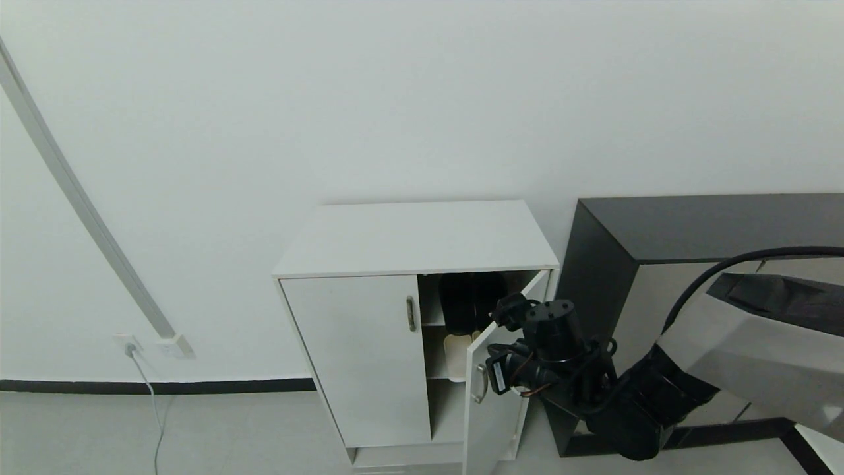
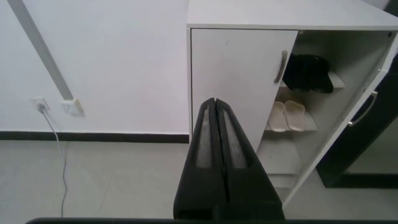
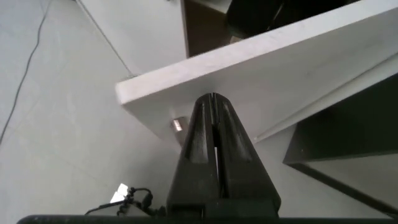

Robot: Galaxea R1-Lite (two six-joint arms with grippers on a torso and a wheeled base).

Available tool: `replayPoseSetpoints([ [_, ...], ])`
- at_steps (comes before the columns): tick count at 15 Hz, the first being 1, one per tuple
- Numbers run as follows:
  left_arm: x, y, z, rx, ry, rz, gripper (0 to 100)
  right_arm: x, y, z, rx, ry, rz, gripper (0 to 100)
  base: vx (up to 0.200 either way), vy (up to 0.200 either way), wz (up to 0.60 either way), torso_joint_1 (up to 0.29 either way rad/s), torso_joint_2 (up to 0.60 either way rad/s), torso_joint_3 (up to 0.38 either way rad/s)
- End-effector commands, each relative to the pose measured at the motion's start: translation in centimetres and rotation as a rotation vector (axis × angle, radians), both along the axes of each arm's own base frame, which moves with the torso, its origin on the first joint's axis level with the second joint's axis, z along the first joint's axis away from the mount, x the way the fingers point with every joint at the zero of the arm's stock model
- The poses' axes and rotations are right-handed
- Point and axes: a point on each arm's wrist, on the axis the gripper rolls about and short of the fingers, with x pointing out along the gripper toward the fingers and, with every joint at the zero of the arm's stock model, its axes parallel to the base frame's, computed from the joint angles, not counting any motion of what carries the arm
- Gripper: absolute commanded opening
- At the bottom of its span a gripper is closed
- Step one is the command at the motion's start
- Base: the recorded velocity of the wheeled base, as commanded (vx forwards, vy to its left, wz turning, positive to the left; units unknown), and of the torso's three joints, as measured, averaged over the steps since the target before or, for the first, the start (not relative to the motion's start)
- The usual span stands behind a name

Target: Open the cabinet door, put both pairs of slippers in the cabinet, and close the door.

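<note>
Since black slippers (image 2: 308,71) and cream slippers (image 2: 286,116) lie shelved beyond my right jaws, past ajar cabinet door (image 3: 261,68) | right jaws clenched, empty, tip touching door face just beside handle (image 3: 178,125) | I'd push square and steady, off the handle, till flush | left jaws clenched, empty, well apart from door.

The right tool (image 3: 213,97), its fingers pressed together, is pointing at the white cabinet door (image 3: 267,59), with the tip at the panel. A metal handle (image 3: 178,125) is sitting just beside it. Something dark (image 3: 255,15) is showing behind the door, above the grey floor (image 3: 56,130).
</note>
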Motion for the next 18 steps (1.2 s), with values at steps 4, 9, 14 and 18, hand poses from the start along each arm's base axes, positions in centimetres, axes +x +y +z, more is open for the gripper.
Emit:
replayPoseSetpoints([
  [4,0.0,0.0,0.0,0.000,0.000,0.000,0,2.8,0.6,-1.6,0.024,-0.033,-0.034,0,0.000,0.000,0.00,0.000,0.00,0.000],
  [9,0.0,0.0,0.0,-0.002,0.000,0.002,0,6.1,0.4,-2.1,0.052,-0.076,-0.081,0,0.000,0.000,0.00,0.000,0.00,0.000],
  [14,0.0,0.0,0.0,-0.002,0.000,0.002,0,8.3,0.5,-2.3,0.077,-0.110,-0.103,0,0.000,0.000,0.00,0.000,0.00,0.000],
  [18,0.0,0.0,0.0,-0.002,0.000,0.002,0,9.6,1.2,-3.0,0.090,-0.134,-0.106,0,0.000,0.000,0.00,0.000,0.00,0.000],
])
